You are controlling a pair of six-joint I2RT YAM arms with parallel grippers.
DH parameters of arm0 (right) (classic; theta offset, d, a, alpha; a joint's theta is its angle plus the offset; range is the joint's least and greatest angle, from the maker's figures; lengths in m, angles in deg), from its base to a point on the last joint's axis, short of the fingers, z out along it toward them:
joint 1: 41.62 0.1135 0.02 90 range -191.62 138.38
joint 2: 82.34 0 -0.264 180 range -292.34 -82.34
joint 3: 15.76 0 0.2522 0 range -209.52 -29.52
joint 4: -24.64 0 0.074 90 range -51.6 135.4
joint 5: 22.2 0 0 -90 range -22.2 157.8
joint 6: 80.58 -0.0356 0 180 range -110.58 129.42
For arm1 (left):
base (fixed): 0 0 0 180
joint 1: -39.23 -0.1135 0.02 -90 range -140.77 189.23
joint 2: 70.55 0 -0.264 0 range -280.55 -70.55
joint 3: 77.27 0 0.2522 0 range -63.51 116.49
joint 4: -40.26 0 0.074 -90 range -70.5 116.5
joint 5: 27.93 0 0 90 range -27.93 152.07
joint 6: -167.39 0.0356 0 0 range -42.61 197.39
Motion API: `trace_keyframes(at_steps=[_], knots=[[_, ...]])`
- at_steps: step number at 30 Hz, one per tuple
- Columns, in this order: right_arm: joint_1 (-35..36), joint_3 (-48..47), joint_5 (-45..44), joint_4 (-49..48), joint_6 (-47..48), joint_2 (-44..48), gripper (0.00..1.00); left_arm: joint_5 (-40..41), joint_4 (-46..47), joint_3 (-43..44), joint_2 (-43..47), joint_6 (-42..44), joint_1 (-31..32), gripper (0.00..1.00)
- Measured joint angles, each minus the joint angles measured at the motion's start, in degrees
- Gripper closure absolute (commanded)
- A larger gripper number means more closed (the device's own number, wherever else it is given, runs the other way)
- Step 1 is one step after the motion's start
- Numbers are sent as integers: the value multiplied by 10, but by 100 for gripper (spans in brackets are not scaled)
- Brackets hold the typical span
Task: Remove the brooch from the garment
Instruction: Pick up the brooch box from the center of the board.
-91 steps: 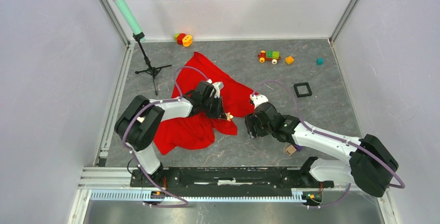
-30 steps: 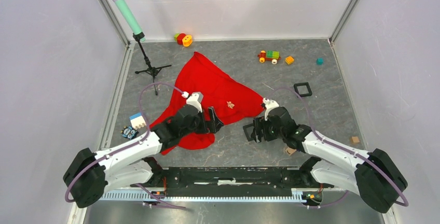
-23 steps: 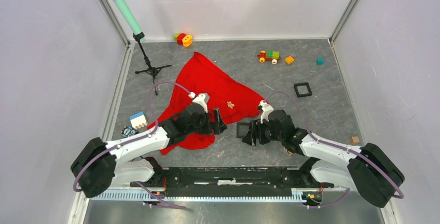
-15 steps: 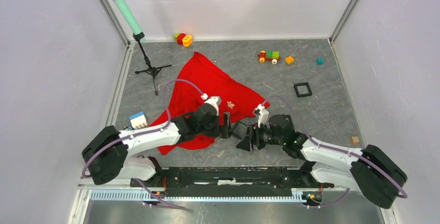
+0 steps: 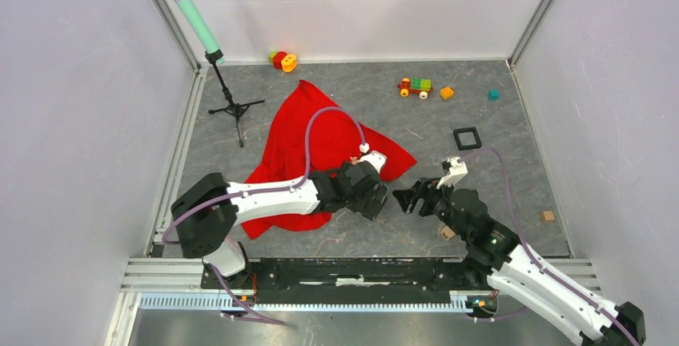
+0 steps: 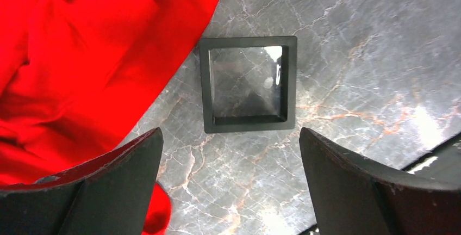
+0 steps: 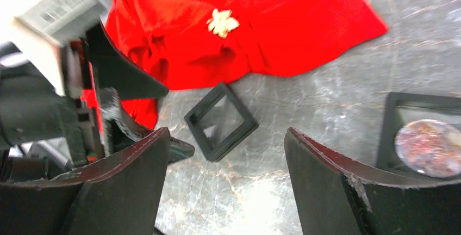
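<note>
Red garment (image 7: 261,17) bore the gold brooch (image 7: 222,22); left jaws and right jaws gaped empty above a black square frame (image 6: 248,125) on the surface (image 6: 359,66).

The left arm (image 5: 264,196) and right arm (image 5: 544,280) match: white tube links between bulky black joints, a thin purple cable (image 5: 328,109) looping along each. A small white block (image 5: 453,171) tops each wrist; the one at eleven o'clock in the right wrist view may carry a printed label. Left gripper (image 6: 231,186) and right gripper (image 7: 223,186) have broad matte black fingers (image 6: 108,189), edges scuffed.
</note>
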Motion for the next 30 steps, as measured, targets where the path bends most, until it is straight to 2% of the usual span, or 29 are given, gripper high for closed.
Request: trace_keyframes(at_steps=[4,8,16,30], knots=[[0,0,-47,30,1,47,18,3,-28,34,-45,31,0,0],[0,0,-67,52,3,54,18,-9,-44,64,-77,52,0,0],[0,0,-75,73,5,54,18,-49,-60,101,-113,66,-7,0],[0,0,-77,73,7,54,18,-93,-68,112,-141,65,-36,2]])
